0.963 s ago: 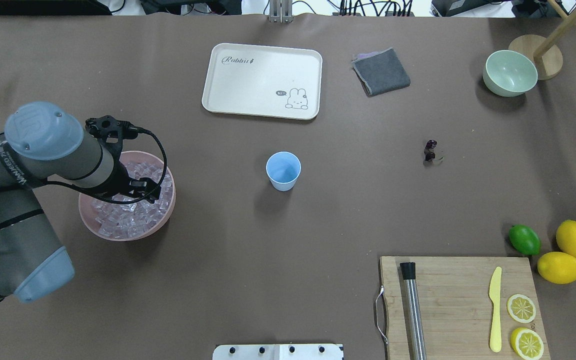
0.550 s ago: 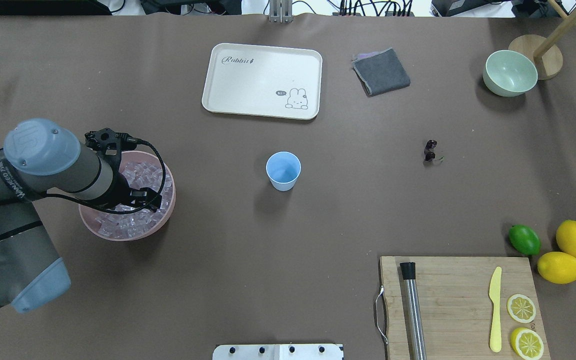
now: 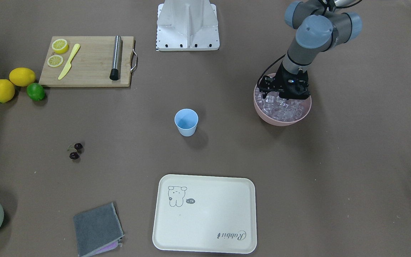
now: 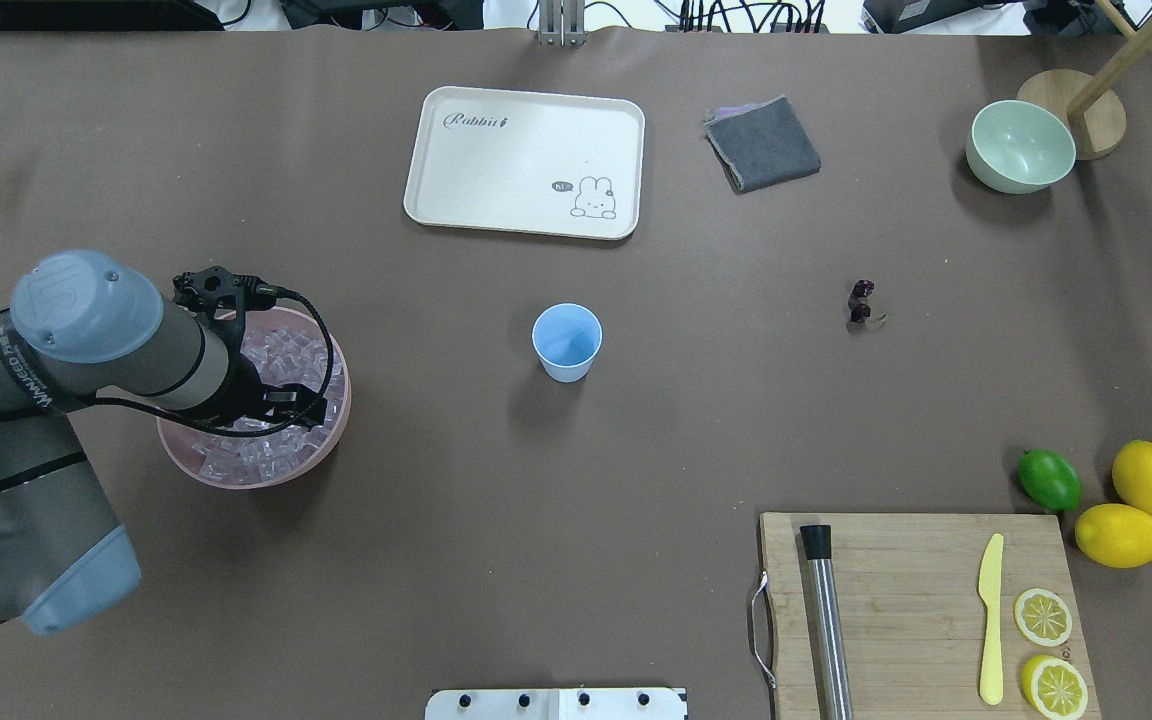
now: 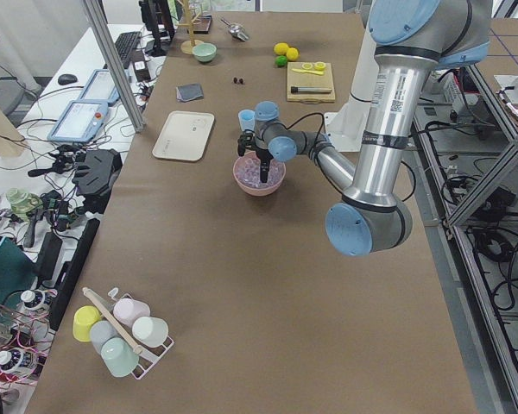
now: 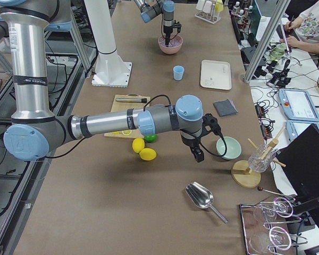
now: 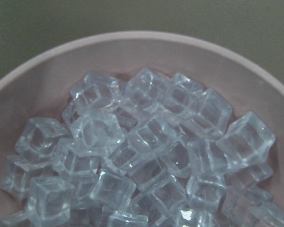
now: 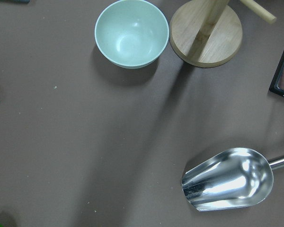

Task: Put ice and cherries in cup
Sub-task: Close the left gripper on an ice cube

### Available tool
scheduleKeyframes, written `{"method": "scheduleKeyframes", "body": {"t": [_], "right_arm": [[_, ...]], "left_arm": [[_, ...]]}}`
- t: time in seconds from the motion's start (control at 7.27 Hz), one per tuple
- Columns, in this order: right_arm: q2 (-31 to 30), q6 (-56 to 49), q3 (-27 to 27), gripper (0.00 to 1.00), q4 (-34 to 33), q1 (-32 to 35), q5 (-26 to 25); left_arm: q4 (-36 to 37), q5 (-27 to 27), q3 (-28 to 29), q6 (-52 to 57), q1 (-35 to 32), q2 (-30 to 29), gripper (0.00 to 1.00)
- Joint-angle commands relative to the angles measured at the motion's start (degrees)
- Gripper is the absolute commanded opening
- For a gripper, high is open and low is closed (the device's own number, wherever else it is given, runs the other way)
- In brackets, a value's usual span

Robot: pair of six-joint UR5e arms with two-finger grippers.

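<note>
1. The ice (image 7: 146, 142) is many clear cubes, too many and too heaped for an exact count. All of them lie in one pink bowl (image 4: 331, 425) on the robot's left side of the table.
2. There is one light blue cup (image 4: 567, 342). It stands upright near the middle of the table, well apart from the bowl, and no cube shows inside it.
3. The cherries (image 4: 861, 302) are two dark fruits joined together. They lie on the bare table on the robot's right of the cup, touching nothing else.
4. Other things:
   - two whole lemons (image 4: 1151, 480)
   - one lime (image 4: 1049, 479)
   - two lemon halves (image 4: 1042, 616) on one cutting board (image 4: 916, 600)
   - one yellow knife (image 4: 990, 617)
   - one tray (image 4: 524, 162)
   - one grey cloth (image 4: 762, 144)
   - one green bowl (image 4: 1020, 146)
   - one metal scoop (image 8: 227, 179)
5. The left gripper (image 3: 284, 97) is down among the cubes. I cannot tell if its claw is open or closed, because the wrist hides the tips.
6. The right gripper (image 6: 198, 155) hangs above the table near the green bowl. Its claw state also cannot be told.
7. Compared with one second ago, the blue cap of the left arm is lower in the overhead view, closer to the robot. The wrist is still over the bowl. The cup and the cherries have not moved.
</note>
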Motion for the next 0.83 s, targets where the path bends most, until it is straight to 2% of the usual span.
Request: {"method": "scheduleKeyframes", "body": {"t": [0.0, 0.28, 0.41, 0.69], "right_arm": [[-0.48, -0.1, 0.15, 0.99, 0.0, 0.08, 0.0], [-0.3, 0.16, 0.23, 0.99, 0.09, -0.01, 0.0], [-0.04, 0.16, 0.23, 0.99, 0.09, -0.01, 0.0], [0.31, 0.51, 0.58, 0.99, 0.0, -0.01, 0.09]], "left_arm": [[0.06, -0.14, -0.14, 0.24, -0.06, -0.32, 0.51], [0.06, -0.32, -0.23, 0.51, -0.06, -0.15, 0.29], [0.06, -0.32, -0.4, 0.6, -0.41, -0.06, 0.25], [0.41, -1.88, -1.8, 0.77, -2.42, -0.41, 0.0]]}}
